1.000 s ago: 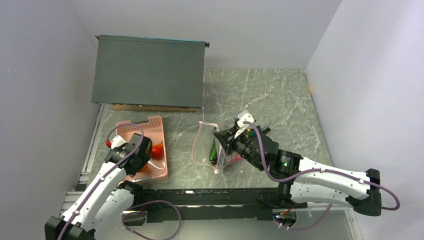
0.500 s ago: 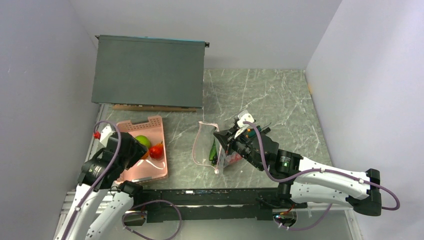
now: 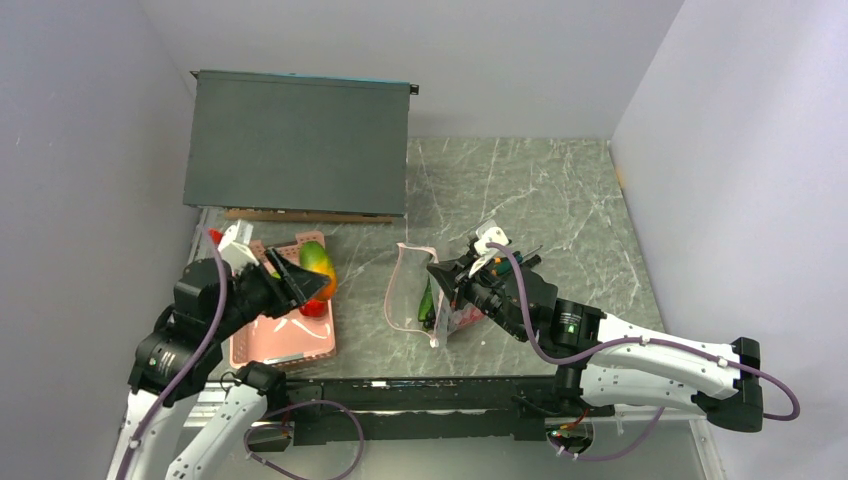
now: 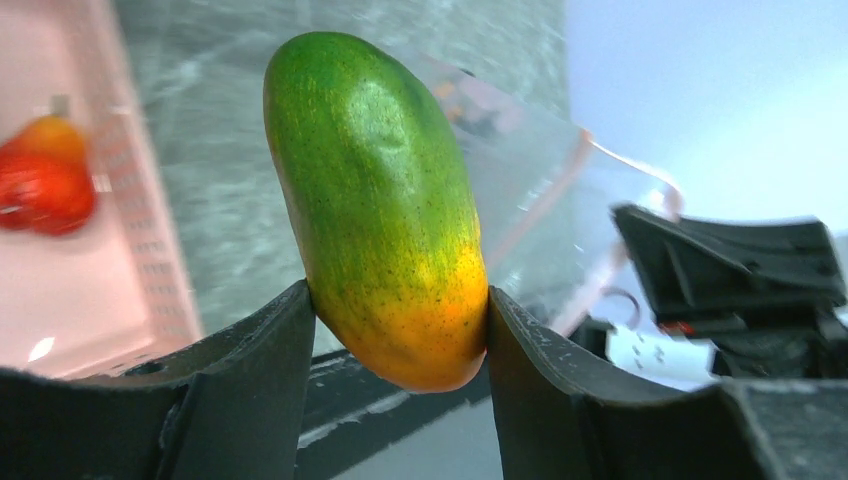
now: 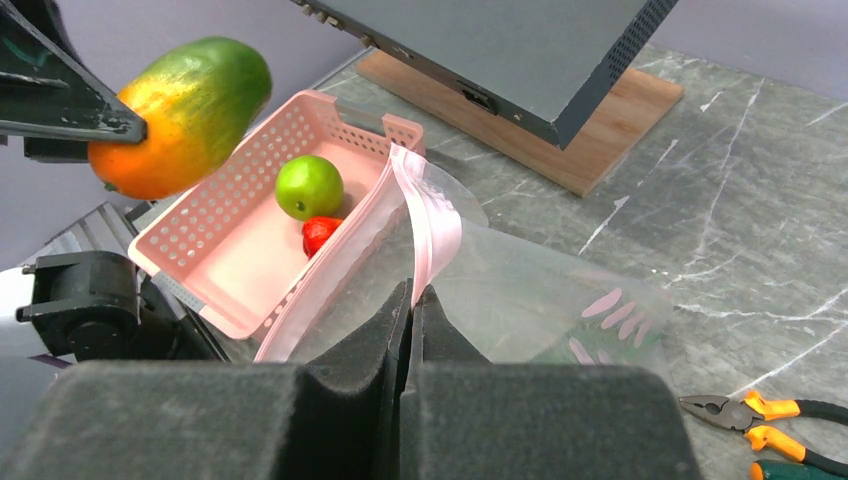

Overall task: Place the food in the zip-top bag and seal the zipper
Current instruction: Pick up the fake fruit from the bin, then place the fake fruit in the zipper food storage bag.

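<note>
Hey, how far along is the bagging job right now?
Done: a long green item already sits in the zip-top bag. In hand: the left hand grips the mango in the air by the pink basket, while the right hand pinches the bag's zipper edge, holding the mouth open. Left: the green apple and red fruit lie in the basket, and the zipper is unsealed.

The mango [image 4: 385,210] is deep green over most of its skin, fading through yellow to orange at its lower end, with fine dark speckles. The slotted basket [image 5: 240,260] is pale pink; in it lie a lime-green apple [image 5: 309,186] and a red fruit [image 5: 320,232]. The zip-top bag [image 5: 520,280] is clear with pink printed strokes, its zipper [image 5: 432,225] pale pink. The table [image 3: 540,190] is grey-green marble veined white. The pliers [image 5: 760,408] have orange handles.
</note>
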Controlling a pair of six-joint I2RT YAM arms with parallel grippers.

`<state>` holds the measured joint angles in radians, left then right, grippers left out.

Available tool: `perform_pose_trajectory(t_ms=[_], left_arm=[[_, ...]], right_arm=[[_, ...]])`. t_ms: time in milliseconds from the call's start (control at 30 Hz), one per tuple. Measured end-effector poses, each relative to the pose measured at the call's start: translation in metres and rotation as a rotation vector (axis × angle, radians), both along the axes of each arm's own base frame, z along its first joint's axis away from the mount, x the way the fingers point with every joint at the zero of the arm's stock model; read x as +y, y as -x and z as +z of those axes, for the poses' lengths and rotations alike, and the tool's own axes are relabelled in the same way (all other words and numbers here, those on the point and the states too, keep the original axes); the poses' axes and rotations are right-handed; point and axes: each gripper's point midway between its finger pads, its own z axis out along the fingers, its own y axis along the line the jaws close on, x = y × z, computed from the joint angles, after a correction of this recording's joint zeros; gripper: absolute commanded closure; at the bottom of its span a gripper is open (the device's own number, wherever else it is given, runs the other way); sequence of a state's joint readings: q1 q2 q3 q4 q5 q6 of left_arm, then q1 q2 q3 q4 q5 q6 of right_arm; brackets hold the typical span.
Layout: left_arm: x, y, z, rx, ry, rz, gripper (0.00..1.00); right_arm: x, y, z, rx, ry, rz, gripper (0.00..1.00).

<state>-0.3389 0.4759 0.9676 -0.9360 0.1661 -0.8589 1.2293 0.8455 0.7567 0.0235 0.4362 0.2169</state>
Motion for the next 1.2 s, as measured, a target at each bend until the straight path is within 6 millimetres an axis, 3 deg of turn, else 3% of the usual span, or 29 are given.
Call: perform_pose_trajectory(t_ms=[233, 500, 600, 967, 1033, 1200], left_arm=[[-0.058, 0.001, 0.033, -0.103, 0.155, -0.331, 0.91], [-0.13, 0.045, 0.043, -0.101, 0.173, -0.746, 0.97], [-0.154, 0.05, 0.042, -0.083, 0.13, -0.834, 0.97], [-0.161, 0.037, 0.007, 0.018, 0.015, -0.795, 0.97], [-0.162, 0.034, 0.002, 0.033, 0.002, -0.786, 0.9], [-0.166, 0.027, -0.013, 0.089, -0.031, -0.769, 0.45]], right_arm=[[0.001, 0.0, -0.001, 0.001, 0.003, 0.0, 1.0], [0.002, -0.001, -0.003, 0.003, 0.009, 0.0, 1.0], [0.002, -0.001, -0.004, 0.004, 0.013, -0.001, 1.0], [-0.006, -0.003, 0.0, 0.0, 0.006, -0.03, 1.0], [-0.007, -0.002, 0.002, -0.003, -0.002, -0.027, 1.0], [-0.007, -0.002, 0.003, -0.004, -0.007, -0.025, 1.0]])
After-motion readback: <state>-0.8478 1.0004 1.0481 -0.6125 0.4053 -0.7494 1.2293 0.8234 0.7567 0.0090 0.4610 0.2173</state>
